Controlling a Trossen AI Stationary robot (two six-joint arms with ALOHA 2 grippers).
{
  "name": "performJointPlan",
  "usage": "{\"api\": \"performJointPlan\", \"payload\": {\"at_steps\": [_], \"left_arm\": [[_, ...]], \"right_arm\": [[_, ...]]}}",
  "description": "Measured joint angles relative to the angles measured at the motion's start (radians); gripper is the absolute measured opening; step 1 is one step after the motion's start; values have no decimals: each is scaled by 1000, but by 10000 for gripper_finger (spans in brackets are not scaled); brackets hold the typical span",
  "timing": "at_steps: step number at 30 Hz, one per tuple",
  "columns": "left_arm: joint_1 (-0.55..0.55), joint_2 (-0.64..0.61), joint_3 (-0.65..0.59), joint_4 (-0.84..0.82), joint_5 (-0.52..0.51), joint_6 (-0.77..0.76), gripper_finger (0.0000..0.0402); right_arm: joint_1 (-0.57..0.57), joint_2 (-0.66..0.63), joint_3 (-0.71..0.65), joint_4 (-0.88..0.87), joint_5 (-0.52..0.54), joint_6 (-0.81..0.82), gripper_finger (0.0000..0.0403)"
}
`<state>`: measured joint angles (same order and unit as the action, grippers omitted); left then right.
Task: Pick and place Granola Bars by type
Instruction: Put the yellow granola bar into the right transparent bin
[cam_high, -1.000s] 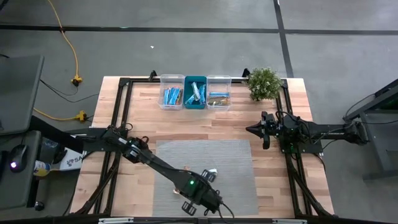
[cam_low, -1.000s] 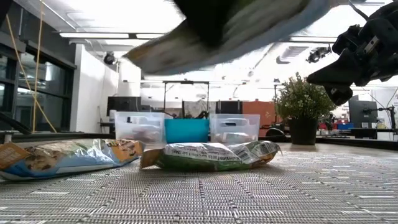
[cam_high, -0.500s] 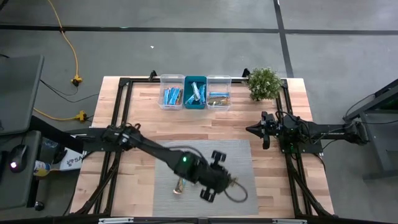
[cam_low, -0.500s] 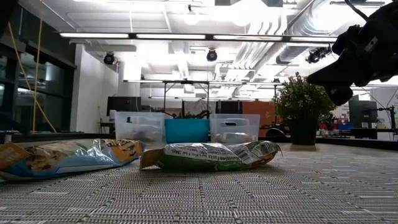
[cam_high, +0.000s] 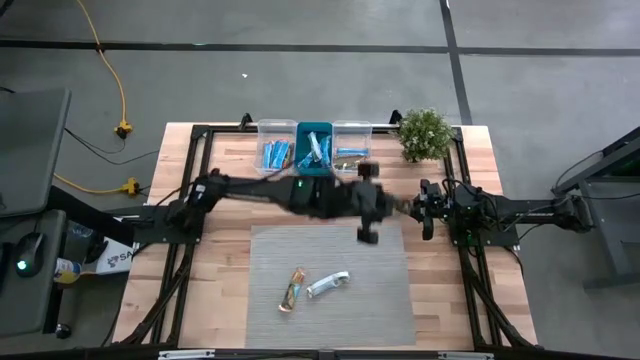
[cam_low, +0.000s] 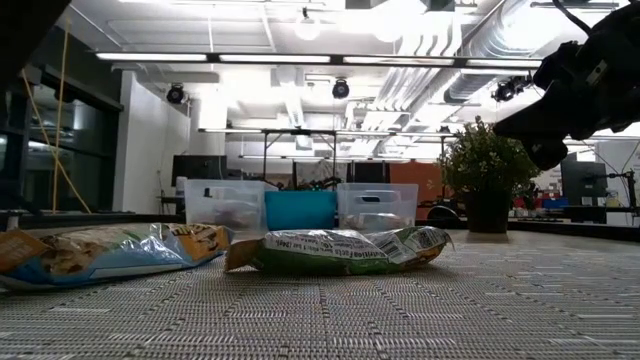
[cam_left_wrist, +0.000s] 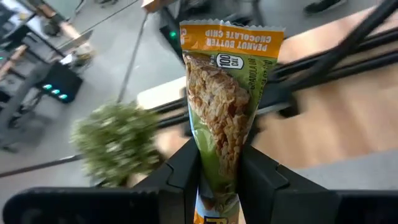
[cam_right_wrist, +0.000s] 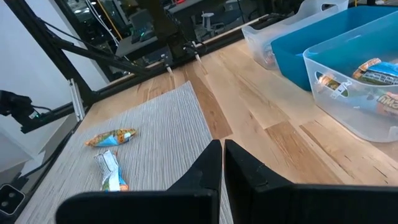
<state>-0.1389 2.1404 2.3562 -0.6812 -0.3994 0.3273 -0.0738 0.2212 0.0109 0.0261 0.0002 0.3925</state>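
My left gripper (cam_high: 368, 208) hangs over the mat's far right corner, just near of the bins, and is shut on a green-and-orange granola bar (cam_left_wrist: 227, 93). Two more bars lie flat on the grey mat: a tan-green-orange one (cam_high: 291, 289) (cam_right_wrist: 111, 137) and a silvery-white one (cam_high: 328, 285) (cam_right_wrist: 109, 171). The low view shows both up close, the green one (cam_low: 340, 250) and the silvery-blue one (cam_low: 95, 250). My right gripper (cam_high: 418, 210) (cam_right_wrist: 222, 163) waits shut above the table's right side, holding nothing. My left gripper pinches the green-and-orange bar near its one end (cam_left_wrist: 219, 163) between the two fingers (cam_left_wrist: 186, 168). The bar lies along the fingers and most of its length sticks out past the fingertips. It is lifted clear of the table.
Three bins stand in a row at the far edge: clear (cam_high: 277, 148), teal (cam_high: 314, 148), clear (cam_high: 352, 148), each with bars inside. A potted plant (cam_high: 424, 133) stands to their right. The grey mat (cam_high: 380, 290) covers the table's middle, and a black frame borders the wooden top.
My left arm has swung from the mat's near edge up and across toward the far right, ending just near of the bins with the bar in its fingers. The bar has left the low view. The two bars on the mat have stayed put.
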Motion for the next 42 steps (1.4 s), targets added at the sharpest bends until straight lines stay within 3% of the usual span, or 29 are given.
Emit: {"api": "performJointPlan", "payload": {"at_steps": [8,18,22,30,36,42], "left_arm": [[211,-13,0,-5,14,71,87],[471,-11,-47,-8,319,69,87],[535,-11,-76,-2,392,75,87],[586,1,-179,41,491,138,87],[584,70,-187,34,556,150,87],[584,124,-188,-8,497,148,87]], "right_arm": [[0,1,0,0,0,0,0],[0,1,0,0,0,0,0],[0,1,0,0,0,0,0],[0,1,0,0,0,0,0],[0,1,0,0,0,0,0],[0,1,0,0,0,0,0]]}}
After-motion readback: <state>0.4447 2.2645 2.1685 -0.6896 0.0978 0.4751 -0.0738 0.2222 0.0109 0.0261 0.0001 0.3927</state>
